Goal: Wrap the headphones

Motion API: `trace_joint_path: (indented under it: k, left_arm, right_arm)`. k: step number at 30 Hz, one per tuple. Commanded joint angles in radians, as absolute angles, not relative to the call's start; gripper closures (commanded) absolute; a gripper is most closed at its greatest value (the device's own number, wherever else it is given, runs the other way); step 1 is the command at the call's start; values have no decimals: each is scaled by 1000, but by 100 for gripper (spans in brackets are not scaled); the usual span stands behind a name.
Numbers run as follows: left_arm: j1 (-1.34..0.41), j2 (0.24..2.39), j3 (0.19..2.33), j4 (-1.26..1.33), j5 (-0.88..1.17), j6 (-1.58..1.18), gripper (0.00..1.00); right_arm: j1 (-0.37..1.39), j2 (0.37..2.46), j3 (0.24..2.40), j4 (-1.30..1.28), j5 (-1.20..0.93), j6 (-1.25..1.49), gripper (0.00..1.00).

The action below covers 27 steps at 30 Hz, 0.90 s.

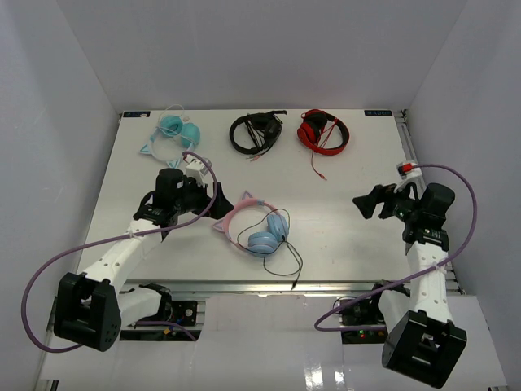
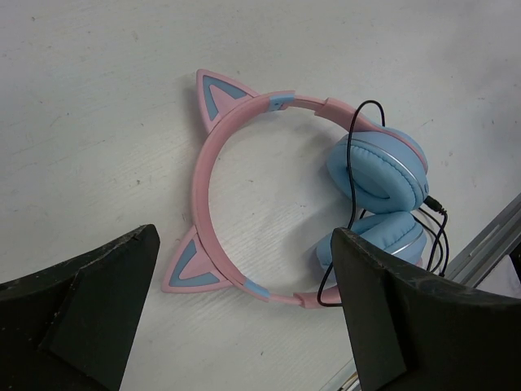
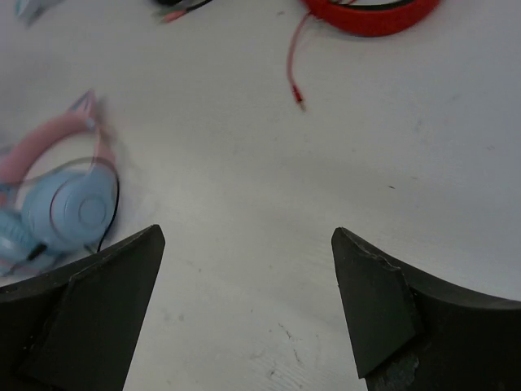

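The headphones (image 1: 254, 225) lie flat near the table's front middle: pink cat-ear headband, two light blue earcups, thin black cable (image 1: 289, 259) looping toward the front edge. In the left wrist view the headband (image 2: 205, 175) and earcups (image 2: 378, 171) fill the centre, with cable over the cups. My left gripper (image 1: 223, 204) is open, just left of the headband and above it, holding nothing. My right gripper (image 1: 366, 204) is open and empty, well to the right. The right wrist view shows an earcup (image 3: 69, 212) at far left.
Along the back lie teal and whitish cat-ear headphones (image 1: 172, 130), black headphones (image 1: 256, 132) and red headphones (image 1: 323, 130) with a red cable (image 3: 295, 69). A metal rail (image 1: 277, 287) runs along the table's front edge, close to the black cable.
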<state>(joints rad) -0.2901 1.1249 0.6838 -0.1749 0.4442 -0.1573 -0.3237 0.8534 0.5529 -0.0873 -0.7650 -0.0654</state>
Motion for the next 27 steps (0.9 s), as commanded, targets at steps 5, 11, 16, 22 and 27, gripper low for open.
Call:
trace_joint_path:
  k: [5,11,16,22,27]
  left_arm:
    - [-293,1198,748,-191,405,-110,2]
    - [-295,1404,956,-324,327,-95,2]
    - [-336,1674,1242,-558,236,-32,7]
    - [-489,1906,1436,-677,84,81,16]
    - [-551,1906,1401,-672,18,101,20]
  right_arm:
    - [-293,852,554,-315,-1197,-642,10]
    - [-285,893,554,-278,-1121,-591,10]
    - [-257,898,552,-274,-1123,-591,10]
    - [-247,895,556,-284,-1117,-601,10]
    - [-241,898,557,-286,-1120,-600,10]
